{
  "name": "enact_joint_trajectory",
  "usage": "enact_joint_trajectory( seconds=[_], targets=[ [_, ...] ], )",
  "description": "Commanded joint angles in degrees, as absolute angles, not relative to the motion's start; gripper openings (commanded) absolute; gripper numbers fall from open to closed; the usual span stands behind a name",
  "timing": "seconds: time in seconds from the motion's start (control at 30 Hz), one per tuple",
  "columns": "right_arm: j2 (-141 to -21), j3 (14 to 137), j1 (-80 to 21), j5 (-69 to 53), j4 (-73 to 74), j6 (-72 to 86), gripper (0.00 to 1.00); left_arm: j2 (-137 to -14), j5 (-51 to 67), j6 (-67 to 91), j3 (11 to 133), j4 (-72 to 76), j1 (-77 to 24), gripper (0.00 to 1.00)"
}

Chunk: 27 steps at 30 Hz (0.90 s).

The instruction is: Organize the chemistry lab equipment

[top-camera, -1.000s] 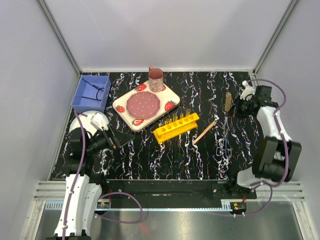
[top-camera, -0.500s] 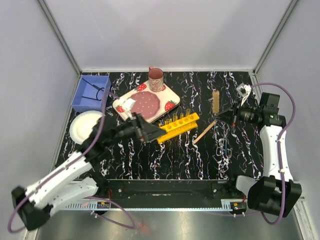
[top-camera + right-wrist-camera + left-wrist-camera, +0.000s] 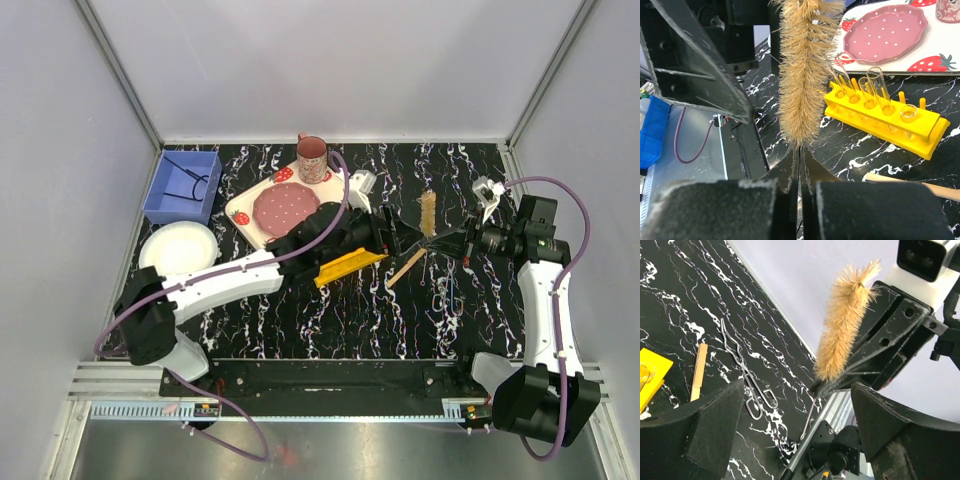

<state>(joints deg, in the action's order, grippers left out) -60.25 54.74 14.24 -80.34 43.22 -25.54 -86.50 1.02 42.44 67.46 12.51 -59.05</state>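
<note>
Your right gripper (image 3: pixel 800 155) is clamped on the thin wire stem of the tan bristle brush (image 3: pixel 802 75), holding it above the black marbled table (image 3: pixel 330 320). Your left gripper (image 3: pixel 403 238) faces it, fingers spread wide, holding nothing. The yellow plastic test-tube rack (image 3: pixel 885 125) stands on the table, partly under your left arm.

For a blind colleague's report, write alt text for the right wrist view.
The black fingers of the right gripper pinch the base of a tan bristle brush standing upright mid-frame. Behind it, a yellow plastic test-tube rack holding clear tubes sits on the black marbled table.
</note>
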Motion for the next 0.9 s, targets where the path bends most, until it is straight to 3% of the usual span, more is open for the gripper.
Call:
enact_joint_trajectory(
  seconds=[0.0,0.37,0.5,0.6,0.67,0.77,0.87],
  targets=[
    [-59.5,54.8,14.0,-83.0,43.4,-26.8,0.00,-89.1,-3.2,40.3,72.6,21.0,-59.9,0.87],
    [-59.8,54.8,14.0,-84.0,43.5,-26.4,0.00,-94.0,-0.4,40.8,76.5,24.2,-60.2,0.71],
    [-59.7,54.8,14.0,-84.2,43.5,-26.4,0.00,-95.6,1.8,41.0,78.0,24.3,-60.3,0.59],
    [-59.7,54.8,14.0,-84.4,43.5,-26.4,0.00,-96.7,3.0,41.1,79.2,23.9,-60.2,0.49],
    [-59.7,54.8,14.0,-84.3,43.5,-26.4,0.00,-97.2,3.7,41.0,79.7,23.5,-60.2,0.36],
    [-59.7,54.8,14.0,-84.1,43.5,-26.4,0.00,-97.3,4.7,40.5,80.2,22.4,-60.2,0.09],
    [-59.7,54.7,14.0,-83.8,43.4,-26.4,0.03,-96.2,4.2,39.2,80.2,20.2,-60.2,0.00]
  ],
)
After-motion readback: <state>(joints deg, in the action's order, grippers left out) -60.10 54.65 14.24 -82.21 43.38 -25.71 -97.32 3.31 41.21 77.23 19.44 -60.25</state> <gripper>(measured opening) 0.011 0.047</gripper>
